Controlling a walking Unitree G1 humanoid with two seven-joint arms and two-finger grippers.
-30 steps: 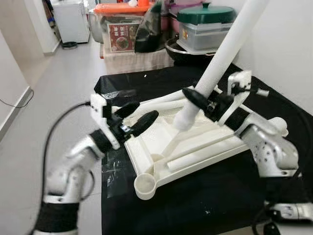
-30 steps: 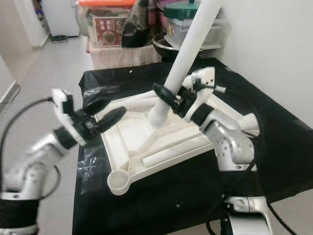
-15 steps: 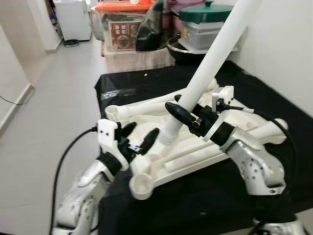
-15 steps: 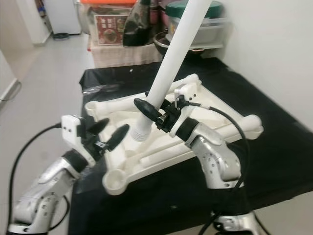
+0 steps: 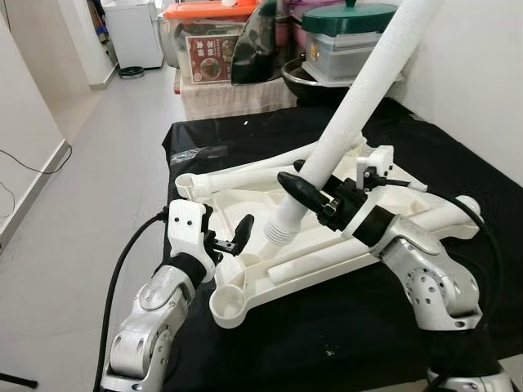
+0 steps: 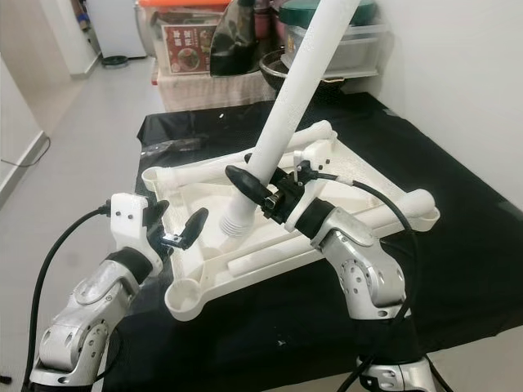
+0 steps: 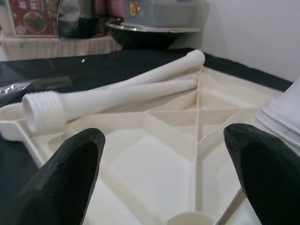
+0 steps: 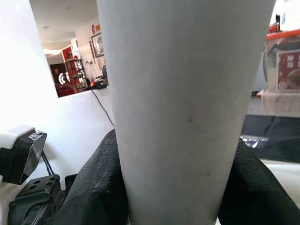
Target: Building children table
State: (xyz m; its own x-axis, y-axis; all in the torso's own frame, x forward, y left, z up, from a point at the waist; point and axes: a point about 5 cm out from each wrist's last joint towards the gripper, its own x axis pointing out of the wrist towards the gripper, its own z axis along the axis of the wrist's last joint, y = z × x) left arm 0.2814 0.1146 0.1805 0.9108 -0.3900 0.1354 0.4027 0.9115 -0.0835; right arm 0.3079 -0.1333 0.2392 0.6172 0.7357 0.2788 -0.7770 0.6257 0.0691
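A white children's table top [image 5: 245, 196] lies upside down on the black-covered table [image 5: 343, 343]. My right gripper [image 5: 315, 192] is shut on a long white table leg [image 5: 359, 106], which is tilted with its threaded end [image 5: 279, 233] low over the ribbed underside. In the right wrist view the leg [image 8: 187, 108] sits between both black fingers [image 8: 96, 187]. My left gripper [image 5: 227, 237] is open at the top's near left edge, close to the round corner socket [image 5: 226, 304]. A loose leg [image 7: 117, 93] lies along the far edge, another [image 5: 319, 260] near the front.
Beyond the table stand a green-lidded pot [image 5: 351, 20], a dark pan [image 5: 315, 82] and storage boxes [image 5: 212, 49]. A white wall [image 5: 474, 73] runs along the right. Grey floor [image 5: 98, 163] opens to the left. A black cable [image 5: 122, 269] trails from my left arm.
The camera has shifted. My right gripper carried the leg's threaded end from the top's middle towards its near left corner. My left gripper dropped lower beside that corner.
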